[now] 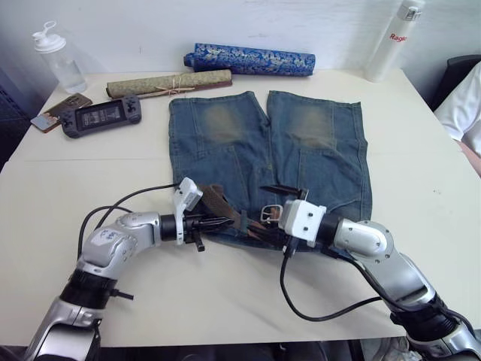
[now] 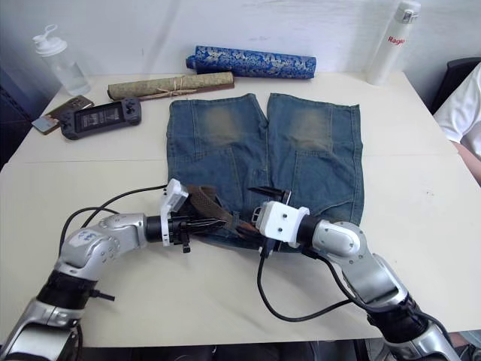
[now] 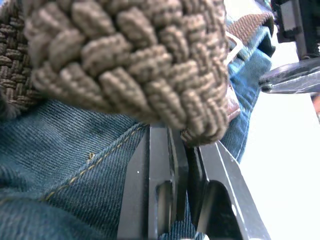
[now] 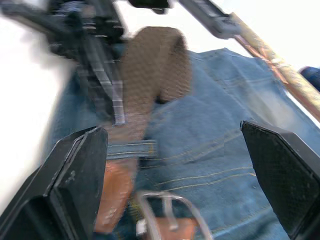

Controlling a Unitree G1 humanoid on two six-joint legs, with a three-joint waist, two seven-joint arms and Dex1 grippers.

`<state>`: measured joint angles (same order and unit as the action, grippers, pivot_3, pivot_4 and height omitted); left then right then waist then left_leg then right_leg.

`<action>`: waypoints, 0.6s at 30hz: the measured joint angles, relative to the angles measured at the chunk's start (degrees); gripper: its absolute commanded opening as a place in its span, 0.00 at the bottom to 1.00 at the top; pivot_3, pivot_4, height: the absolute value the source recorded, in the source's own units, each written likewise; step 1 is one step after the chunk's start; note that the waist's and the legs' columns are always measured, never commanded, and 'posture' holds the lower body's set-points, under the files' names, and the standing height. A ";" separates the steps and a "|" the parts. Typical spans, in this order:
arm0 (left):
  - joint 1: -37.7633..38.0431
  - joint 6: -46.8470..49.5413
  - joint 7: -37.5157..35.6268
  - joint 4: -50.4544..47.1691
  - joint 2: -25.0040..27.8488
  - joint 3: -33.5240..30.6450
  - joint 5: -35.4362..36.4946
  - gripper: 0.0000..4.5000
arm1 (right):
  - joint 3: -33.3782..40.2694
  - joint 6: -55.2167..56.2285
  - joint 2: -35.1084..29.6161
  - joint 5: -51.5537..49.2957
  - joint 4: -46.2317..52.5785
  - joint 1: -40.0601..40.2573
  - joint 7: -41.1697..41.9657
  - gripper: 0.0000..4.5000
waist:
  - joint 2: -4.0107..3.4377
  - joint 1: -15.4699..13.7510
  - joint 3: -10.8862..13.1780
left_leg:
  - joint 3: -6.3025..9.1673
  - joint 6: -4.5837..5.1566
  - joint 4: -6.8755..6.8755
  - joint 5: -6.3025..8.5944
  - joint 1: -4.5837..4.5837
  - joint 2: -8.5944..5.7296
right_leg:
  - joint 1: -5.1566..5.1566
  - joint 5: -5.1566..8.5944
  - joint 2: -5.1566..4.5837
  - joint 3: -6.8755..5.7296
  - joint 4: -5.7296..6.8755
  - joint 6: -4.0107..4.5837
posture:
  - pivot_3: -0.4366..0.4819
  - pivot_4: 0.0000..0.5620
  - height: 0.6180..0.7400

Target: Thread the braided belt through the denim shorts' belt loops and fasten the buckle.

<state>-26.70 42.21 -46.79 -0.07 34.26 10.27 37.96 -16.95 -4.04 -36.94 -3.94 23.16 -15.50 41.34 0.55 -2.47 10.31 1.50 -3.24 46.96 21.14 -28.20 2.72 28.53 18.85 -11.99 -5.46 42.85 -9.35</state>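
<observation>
Pinching braided belt [image 2: 204, 201] at near waistband of denim shorts [image 1: 301, 162], left gripper [image 1: 222, 222] fingers pressed together; right gripper [image 1: 272, 203] spread wide just right, over buckle [image 4: 167, 212].

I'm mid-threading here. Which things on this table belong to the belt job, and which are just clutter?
For the job:
- denim shorts
- braided belt
- buckle
- left gripper, shut on the belt
- right gripper, open

Just lying about:
- blue patterned roll
- tan rolled mat
- handheld game console
- clear bottle
- white bottle
</observation>
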 measured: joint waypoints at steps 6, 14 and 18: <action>-0.01 -0.39 -2.03 0.63 -0.55 -0.51 -1.77 0.00 | 3.44 8.73 -3.60 7.09 1.01 5.23 -0.93 0.99 | 0.00 0.00 0.00 | 0.01 -0.02 0.00 -0.02 0.05 0.00 | -0.01 0.00 0.00 0.00 0.03 -0.01 | 0.48 0.27 0.22; 0.36 0.53 -2.62 0.55 -1.73 -1.67 -2.49 0.00 | 3.39 19.75 -3.47 19.15 -3.51 6.32 -5.98 0.99 | 0.00 -0.06 0.00 | 0.01 -0.04 0.00 -0.04 0.05 0.00 | -0.02 -0.01 0.00 0.01 0.04 -0.02 | 0.48 0.27 0.22; 0.36 1.49 -2.79 0.54 -1.98 -2.25 -2.56 0.00 | 3.18 22.83 -3.47 21.61 -4.70 7.99 -6.64 0.99 | 0.00 0.00 0.00 | 0.01 -0.04 0.01 -0.04 0.05 0.00 | -0.02 -0.01 0.00 0.02 0.05 -0.02 | 0.48 0.27 0.22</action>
<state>-26.34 43.69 -49.59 0.47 32.29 8.02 35.40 -13.76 18.79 -40.41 17.68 18.46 -7.50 34.70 0.55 -2.48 10.31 1.51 -3.28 46.97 21.10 -28.15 2.73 28.51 18.84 -11.99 -5.45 42.91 -9.37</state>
